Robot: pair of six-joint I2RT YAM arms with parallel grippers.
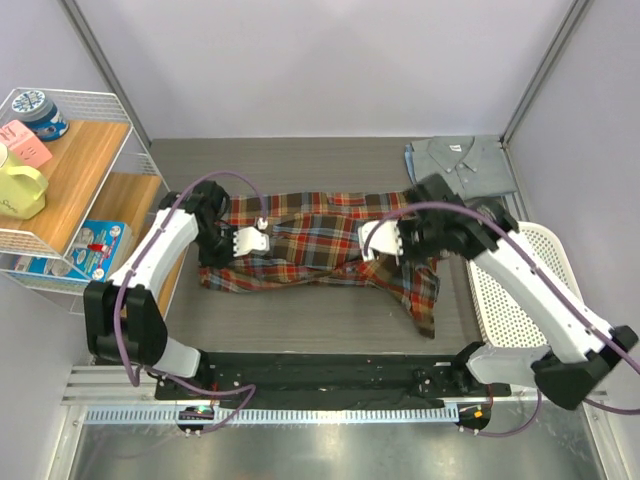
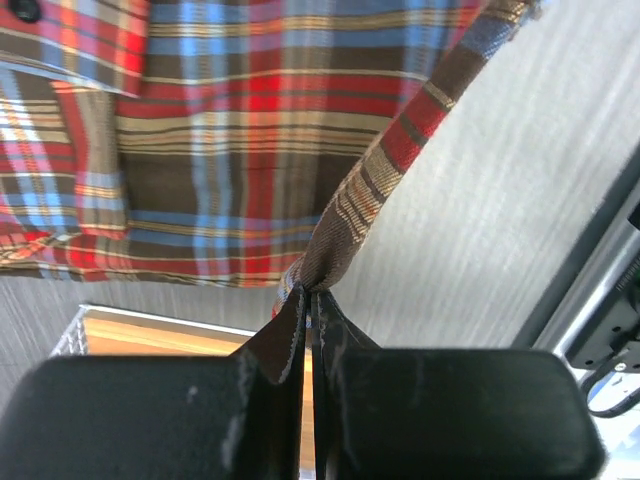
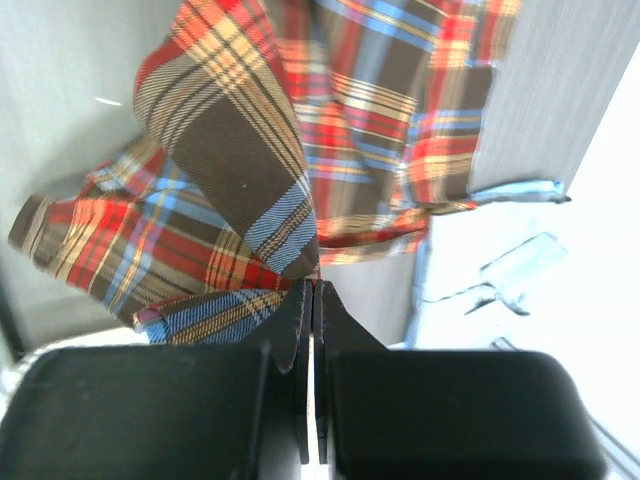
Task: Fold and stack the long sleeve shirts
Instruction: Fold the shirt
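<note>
The plaid flannel shirt (image 1: 320, 245) lies spread and rumpled across the middle of the dark table, one sleeve trailing toward the front right. My left gripper (image 1: 262, 224) is shut on its left edge; the left wrist view shows the cloth (image 2: 340, 215) pinched at the fingertips and pulled taut. My right gripper (image 1: 366, 240) is shut on the shirt's right part; the right wrist view shows a fold of plaid (image 3: 250, 180) caught at the tips. The grey-blue shirt (image 1: 460, 160) lies folded at the back right corner.
A white mesh basket (image 1: 520, 290) stands at the right edge under my right arm. A wire-and-wood shelf (image 1: 60, 190) with a yellow mug, a blue jar and boxes stands at the left. Grey walls close in the back and sides.
</note>
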